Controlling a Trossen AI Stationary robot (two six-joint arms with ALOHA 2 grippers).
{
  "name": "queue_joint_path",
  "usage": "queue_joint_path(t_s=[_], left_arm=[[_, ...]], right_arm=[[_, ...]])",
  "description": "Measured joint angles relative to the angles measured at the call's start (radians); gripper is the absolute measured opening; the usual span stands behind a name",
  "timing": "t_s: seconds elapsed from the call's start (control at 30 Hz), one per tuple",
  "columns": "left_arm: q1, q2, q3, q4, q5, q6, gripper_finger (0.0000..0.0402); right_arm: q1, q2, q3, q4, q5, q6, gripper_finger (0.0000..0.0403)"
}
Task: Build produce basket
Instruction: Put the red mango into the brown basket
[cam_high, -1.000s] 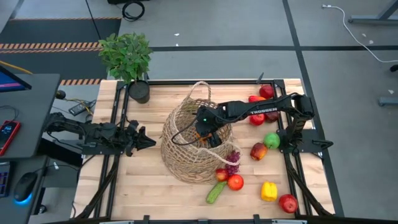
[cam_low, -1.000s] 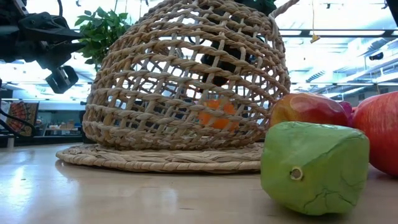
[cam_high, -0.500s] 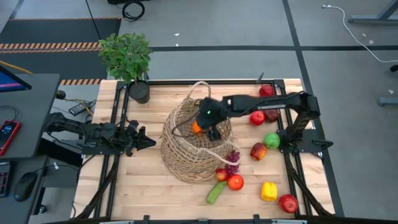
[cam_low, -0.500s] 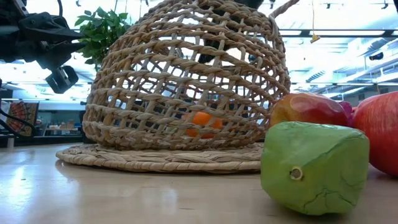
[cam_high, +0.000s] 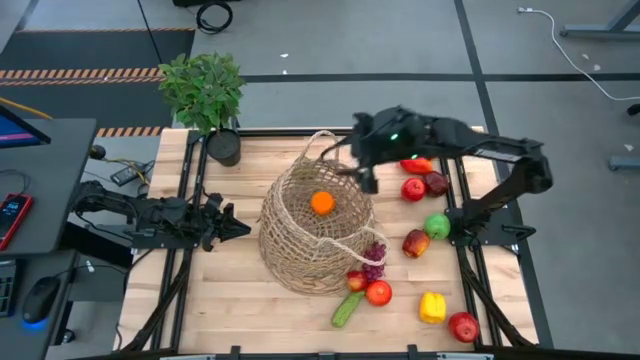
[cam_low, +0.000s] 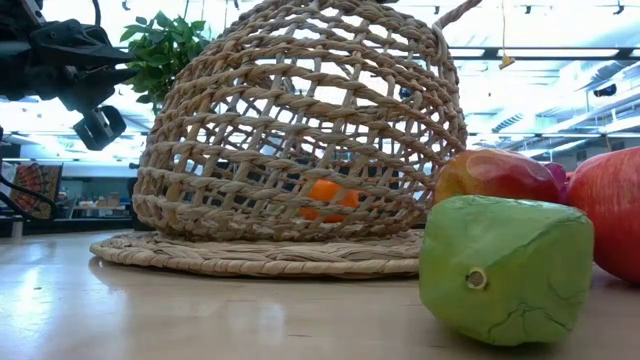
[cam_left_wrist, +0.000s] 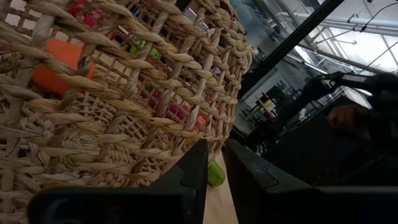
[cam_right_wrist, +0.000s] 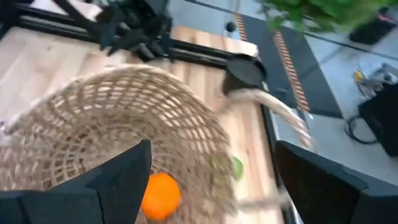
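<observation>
The basket (cam_high: 312, 232) is tan, in an open criss-cross weave; the orange (cam_high: 322, 203) inside it is bright orange; the surface (cam_high: 220, 295) is pale wood with plank lines, framed in black; beside the basket lie a green cucumber (cam_high: 346, 309), purple grapes (cam_high: 374, 255), a yellow pepper (cam_high: 432, 307), a green apple (cam_high: 437, 226) and red apples (cam_high: 463, 327); the potted plant (cam_high: 203, 90) is leafy green in a black pot; both arms are dark; the floor is grey.

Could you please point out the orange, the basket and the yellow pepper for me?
orange (cam_high: 322, 202): high view, its top.
basket (cam_high: 290, 255): high view, woven side wall.
yellow pepper (cam_high: 432, 307): high view, its middle.
</observation>
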Motion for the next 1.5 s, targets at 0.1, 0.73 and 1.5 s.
queue_joint_path(t_s=[0.1,0.73,1.5], left_arm=[[0.0,0.0,0.0,0.0,0.0,0.0,0.0061],[0.0,0.0,0.0,0.0,0.0,0.0,0.0058],[0.0,0.0,0.0,0.0,0.0,0.0,0.0061]], right_arm=[[-0.036,-0.043,-0.001,-0.029,-0.006,0.003,0.0344],[-0.139,-0.113,-0.003,-0.146,-0.098,0.081,0.0344],[-0.164,-0.171,-0.003,-0.217,-0.099,0.08,0.0344]])
